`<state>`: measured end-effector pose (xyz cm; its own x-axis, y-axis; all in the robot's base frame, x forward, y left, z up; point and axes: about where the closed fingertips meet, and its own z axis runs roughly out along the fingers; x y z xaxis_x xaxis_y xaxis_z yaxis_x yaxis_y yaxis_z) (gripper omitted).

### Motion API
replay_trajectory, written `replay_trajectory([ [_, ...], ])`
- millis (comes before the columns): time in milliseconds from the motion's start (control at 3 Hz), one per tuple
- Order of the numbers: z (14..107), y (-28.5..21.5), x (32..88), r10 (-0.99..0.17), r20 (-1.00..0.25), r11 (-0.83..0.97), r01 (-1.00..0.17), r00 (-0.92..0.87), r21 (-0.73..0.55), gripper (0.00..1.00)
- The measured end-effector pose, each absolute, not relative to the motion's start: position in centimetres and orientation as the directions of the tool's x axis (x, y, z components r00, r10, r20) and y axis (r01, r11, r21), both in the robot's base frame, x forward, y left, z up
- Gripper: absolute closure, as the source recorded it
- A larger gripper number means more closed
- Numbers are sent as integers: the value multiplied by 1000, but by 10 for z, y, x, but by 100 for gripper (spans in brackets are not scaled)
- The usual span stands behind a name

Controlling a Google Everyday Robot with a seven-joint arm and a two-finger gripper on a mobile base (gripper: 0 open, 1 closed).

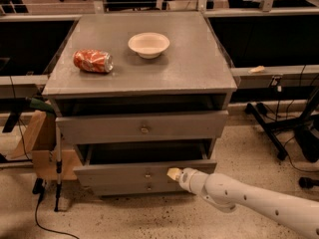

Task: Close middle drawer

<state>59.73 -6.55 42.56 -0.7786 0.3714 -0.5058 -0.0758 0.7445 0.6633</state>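
Observation:
The middle drawer (114,174) of a grey cabinet is pulled out a little, its dark inside showing above its low front panel with a small round knob (147,174). My gripper (174,174), the tan tip of a white arm reaching in from the lower right, is at the drawer's front panel just right of the knob and seems to touch it. The taller top drawer (99,128) with a brass knob also stands slightly out. The bottom drawer front (119,187) sits below.
On the cabinet top (199,73) lie a crushed red can (92,61) and a white bowl (148,44). A cardboard box (42,143) and a pole stand at the cabinet's left. Black stand legs (274,126) are on the floor at right.

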Motion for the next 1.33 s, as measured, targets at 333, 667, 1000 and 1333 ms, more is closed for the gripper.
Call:
replay_trajectory([
  [333, 423, -76, 592, 387, -501, 750, -52, -774, 659, 100],
  [667, 418, -91, 585, 409, -492, 763, -9, -768, 647, 100],
  [1000, 409, -102, 582, 425, -462, 768, 41, -778, 639, 100],
  [1333, 404, -111, 586, 466, -445, 759, 86, -765, 645, 100],
])
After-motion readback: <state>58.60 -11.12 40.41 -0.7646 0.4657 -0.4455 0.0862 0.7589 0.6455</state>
